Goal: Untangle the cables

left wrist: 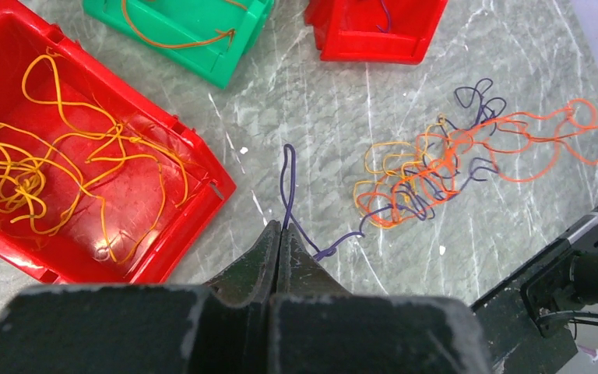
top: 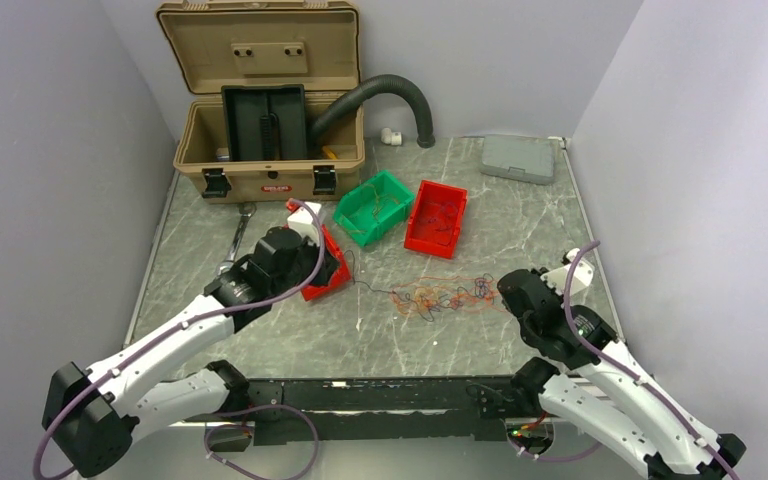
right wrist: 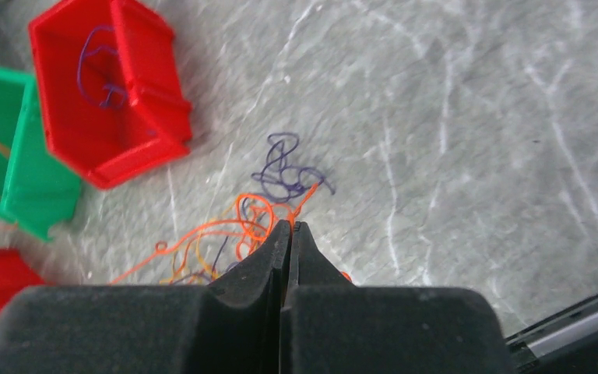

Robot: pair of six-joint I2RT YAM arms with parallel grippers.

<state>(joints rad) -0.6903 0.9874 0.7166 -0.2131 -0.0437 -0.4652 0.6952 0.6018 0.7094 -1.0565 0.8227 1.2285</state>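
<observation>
Three small bins stand mid-table: a red bin (left wrist: 86, 156) of yellow wire, a green bin (top: 372, 207) and a second red bin (top: 436, 217), with an open toolbox (top: 260, 180) and black hose (top: 390, 85) in the far left corner and a grey case (top: 518, 157) in the far right. The cables (top: 445, 297) sprawl in a loose orange, yellow and purple tangle toward the near edge, right of the middle. From the near left corner the left arm stretches low, left claw (left wrist: 280, 227) pinched together on a purple strand (left wrist: 286, 167) trailing from the tangle, while from the near right corner the right arm bends in, right claw (right wrist: 290, 226) closed tight on an orange strand (right wrist: 305, 199).
</observation>
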